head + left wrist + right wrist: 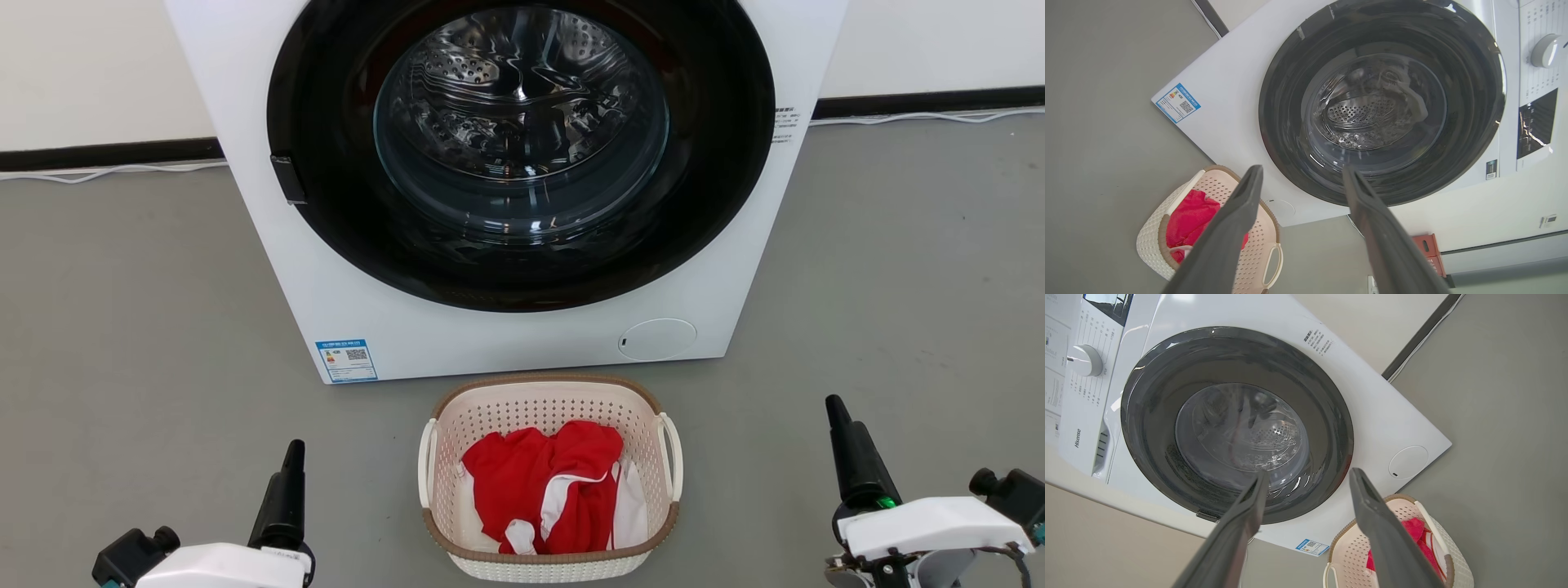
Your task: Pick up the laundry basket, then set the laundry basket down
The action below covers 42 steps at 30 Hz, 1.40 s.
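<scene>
The laundry basket (545, 406), cream-white with a brown rim band and white side handles, stands on the grey floor just in front of the washer. Red and white clothes (535, 482) lie inside it. My left gripper (292, 457) is held high to the basket's left, well apart from the left handle (426, 461). My right gripper (837, 412) is further off on the other side. In the left wrist view the gripper (1302, 169) is open and empty, with the basket (1149, 243) at lower left. The right gripper (1309, 473) is likewise open, with the basket (1349, 549) at lower right.
A white front-loading washer (343, 310) with its round dark door (522, 147) shut rises right behind the basket. Grey floor (122, 327) spreads to both sides. A white cable (114, 171) runs along the wall's dark skirting. A red crate (1427, 253) sits beside the washer.
</scene>
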### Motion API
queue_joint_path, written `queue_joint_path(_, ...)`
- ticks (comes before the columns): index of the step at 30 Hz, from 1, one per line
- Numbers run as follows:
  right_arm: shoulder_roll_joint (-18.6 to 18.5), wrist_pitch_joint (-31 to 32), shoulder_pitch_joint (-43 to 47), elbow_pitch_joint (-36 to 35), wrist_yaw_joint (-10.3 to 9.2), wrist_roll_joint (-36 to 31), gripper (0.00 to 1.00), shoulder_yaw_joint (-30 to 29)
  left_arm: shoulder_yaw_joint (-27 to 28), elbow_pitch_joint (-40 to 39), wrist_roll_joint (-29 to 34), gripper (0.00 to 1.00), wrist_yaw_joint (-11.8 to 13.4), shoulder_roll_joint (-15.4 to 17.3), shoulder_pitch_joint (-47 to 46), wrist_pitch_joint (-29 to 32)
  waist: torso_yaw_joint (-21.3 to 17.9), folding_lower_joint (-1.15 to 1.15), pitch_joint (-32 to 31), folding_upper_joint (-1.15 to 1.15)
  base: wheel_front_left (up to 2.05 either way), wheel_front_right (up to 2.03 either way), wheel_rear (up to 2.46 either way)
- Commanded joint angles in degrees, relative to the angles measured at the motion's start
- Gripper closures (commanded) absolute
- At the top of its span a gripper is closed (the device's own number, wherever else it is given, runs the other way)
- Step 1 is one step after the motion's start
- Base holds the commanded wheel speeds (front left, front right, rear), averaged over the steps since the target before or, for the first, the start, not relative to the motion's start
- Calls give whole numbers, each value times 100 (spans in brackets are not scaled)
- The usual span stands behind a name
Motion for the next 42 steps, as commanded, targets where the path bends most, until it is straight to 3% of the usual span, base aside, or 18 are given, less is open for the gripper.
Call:
queue_joint_path(1, -105, -103, -251, -165, 21, -285, 0, 80, 78, -145, 257, 0, 16, 56, -146, -75, -1, -1, 0, 0, 0, 0, 0)
queue_joint_path(42, -182, -775, -243, -112, 35, -3326, 0, 300, 94, -62, 2816, 0, 84, 79, -90, -747, -71, -1, 35, 0, 0, 0, 0)
